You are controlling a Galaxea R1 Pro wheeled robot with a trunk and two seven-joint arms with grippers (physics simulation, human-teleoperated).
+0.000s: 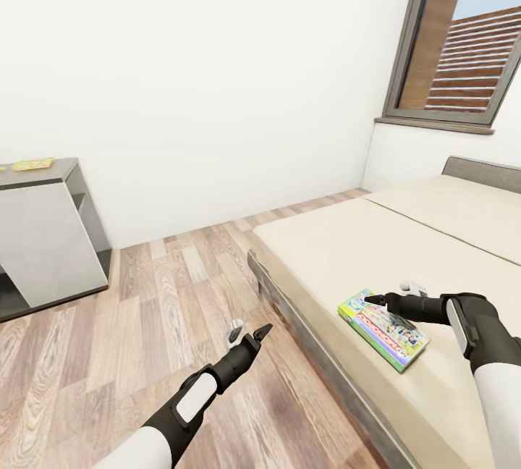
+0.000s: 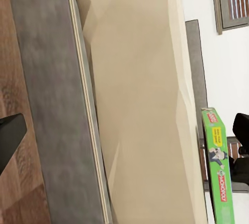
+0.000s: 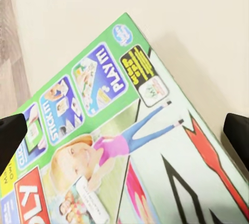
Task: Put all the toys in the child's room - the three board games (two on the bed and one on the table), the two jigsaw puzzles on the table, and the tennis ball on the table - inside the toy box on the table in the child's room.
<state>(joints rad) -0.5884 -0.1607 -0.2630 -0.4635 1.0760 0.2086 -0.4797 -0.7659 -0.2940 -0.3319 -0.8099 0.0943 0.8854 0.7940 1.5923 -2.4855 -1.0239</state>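
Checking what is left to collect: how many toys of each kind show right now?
Board games: 1, the green-edged box on the bed, under the open right gripper.
Jigsaw puzzles: 1, on the grey cabinet at far left.
Total: 2

Matt beige cloth-like mattress (image 1: 405,252) on a dark grey frame. Glossy printed cardboard board game (image 1: 383,329) at its 5 o'clock corner. Floor (image 1: 108,324) of grained wood planks. Smooth matt grey cabinet (image 1: 43,237) at 9 o'clock.

White wall (image 1: 202,56), wood-plank floor (image 1: 108,339), dark-framed window (image 1: 463,42) at right
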